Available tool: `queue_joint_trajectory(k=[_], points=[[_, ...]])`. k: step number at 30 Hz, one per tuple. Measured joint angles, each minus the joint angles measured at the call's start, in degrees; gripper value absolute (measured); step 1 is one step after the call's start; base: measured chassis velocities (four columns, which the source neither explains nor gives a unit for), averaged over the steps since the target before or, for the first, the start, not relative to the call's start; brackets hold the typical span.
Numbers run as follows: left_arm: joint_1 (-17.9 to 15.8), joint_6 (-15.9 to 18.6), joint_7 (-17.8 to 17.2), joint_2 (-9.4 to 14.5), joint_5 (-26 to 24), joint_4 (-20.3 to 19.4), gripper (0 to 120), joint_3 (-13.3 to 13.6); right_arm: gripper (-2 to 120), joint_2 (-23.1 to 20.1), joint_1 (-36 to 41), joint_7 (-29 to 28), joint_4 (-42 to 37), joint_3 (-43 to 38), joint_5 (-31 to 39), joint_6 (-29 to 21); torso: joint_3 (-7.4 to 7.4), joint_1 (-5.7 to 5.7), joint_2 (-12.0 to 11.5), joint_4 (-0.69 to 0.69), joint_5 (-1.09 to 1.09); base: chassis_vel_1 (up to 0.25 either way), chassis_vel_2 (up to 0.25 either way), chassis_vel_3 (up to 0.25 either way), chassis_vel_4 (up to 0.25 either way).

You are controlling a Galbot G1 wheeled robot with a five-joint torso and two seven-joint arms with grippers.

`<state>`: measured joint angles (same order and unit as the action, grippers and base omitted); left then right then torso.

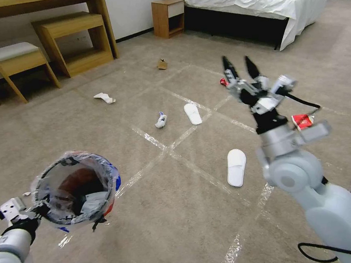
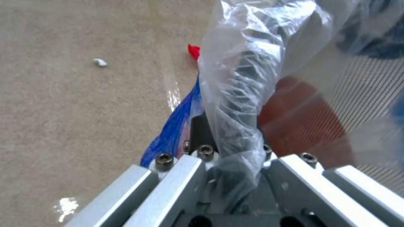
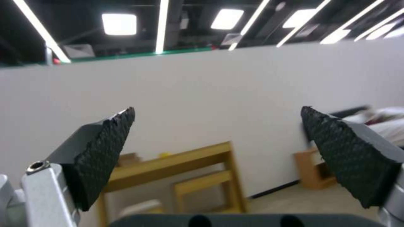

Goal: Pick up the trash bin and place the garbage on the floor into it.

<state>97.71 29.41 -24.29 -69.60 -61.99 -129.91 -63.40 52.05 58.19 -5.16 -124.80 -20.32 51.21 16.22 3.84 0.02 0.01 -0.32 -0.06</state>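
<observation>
The jaws of the left gripper (image 2: 235, 151) are clamped on the bag-wrapped rim of the trash bin (image 1: 78, 189), holding it clear of the floor (image 1: 181, 226) at the near left. The jaws of the right gripper (image 1: 241, 70) stand wide apart with nothing between them, raised above the floor and tipped upward toward the far wall; its textured black fingertips (image 3: 105, 148) show against that wall.

The bin is small, round and red, lined with a crinkled clear bag printed blue and black that folds over its rim. It is tilted so its mouth faces up and toward the camera, with pale crumpled material inside.

Litter lies scattered over the beige carpet and its grid of shiny tape strips. One white slipper (image 1: 236, 167) lies near the middle, just left of the right arm, its long axis running roughly near to far. A second white slipper (image 1: 192, 113) lies farther off, angled slightly to the left. A white and blue tissue wad (image 1: 161, 119) sits just left of it. Another white wad (image 1: 104, 97) lies toward the far left, a cardboard scrap (image 1: 162, 64) beyond that near the nightstand (image 1: 169, 16). A red wrapper (image 1: 302, 120) lies to the right behind the right arm, and a small red item (image 1: 222, 81) shows by the right jaws.
</observation>
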Motion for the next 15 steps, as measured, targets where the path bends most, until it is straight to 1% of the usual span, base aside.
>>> queue_joint_trajectory(k=[2,4,6,8,9,10,12,14,15], points=[[0.0,0.0,0.0,-0.1,0.1,-0.1,1,-0.1,100,0.2,1.1,0.1,-0.1,-1.0,-1.1,0.3,0.00,0.00,0.0,-0.01,-0.02,0.000,0.000,0.000,0.000],[-0.1,-0.1,0.2,-0.5,0.5,-0.4,1,-0.1,100,1.3,6.3,0.7,-1.0,-5.0,-5.5,1.9,0.00,0.00,0.0,-0.06,0.01,0.000,0.000,0.000,0.000],[-0.1,-0.1,0.2,-0.6,0.6,-0.4,1,-0.1,100,1.4,6.8,0.8,-1.1,-5.4,-5.8,2.0,0.00,0.00,0.0,-0.06,0.01,0.000,0.000,0.000,0.000],[-0.4,-0.5,0.5,-0.9,1.6,-0.1,1,0.0,100,3.1,12.6,0.8,-2.6,-8.4,-10.0,3.1,0.00,0.00,0.0,-0.03,-0.01,0.000,0.000,0.000,0.000],[-0.4,-0.5,0.5,-0.9,1.6,-0.1,1,0.0,100,3.1,12.6,0.8,-2.6,-8.4,-10.0,3.1,0.00,0.00,0.0,-0.03,-0.01,0.000,0.000,0.000,0.000],[-0.5,-0.6,0.6,-1.0,1.7,0.0,1,0.1,100,3.6,14.2,0.8,-2.7,-9.1,-11.7,3.6,0.00,0.00,0.0,-0.03,-0.01,0.000,0.000,0.000,0.000],[-0.9,-0.8,0.6,-1.2,1.9,0.3,1,0.2,100,5.9,19.5,0.9,-2.8,-11.4,-17.1,4.9,0.00,0.00,0.0,-0.05,-0.01,0.000,0.000,0.000,0.000],[-1.0,-0.8,0.7,-1.2,1.9,0.4,1,0.3,100,6.5,20.6,0.9,-2.8,-11.7,-18.0,5.0,0.00,0.00,0.0,-0.05,-0.01,0.000,0.000,0.000,0.000],[-1.2,-0.9,0.8,-1.2,2.1,0.5,1,0.4,100,8.3,23.0,0.1,-2.4,-11.9,-20.3,5.3,0.00,0.00,0.0,-0.05,-0.01,0.000,0.000,0.000,0.000]])
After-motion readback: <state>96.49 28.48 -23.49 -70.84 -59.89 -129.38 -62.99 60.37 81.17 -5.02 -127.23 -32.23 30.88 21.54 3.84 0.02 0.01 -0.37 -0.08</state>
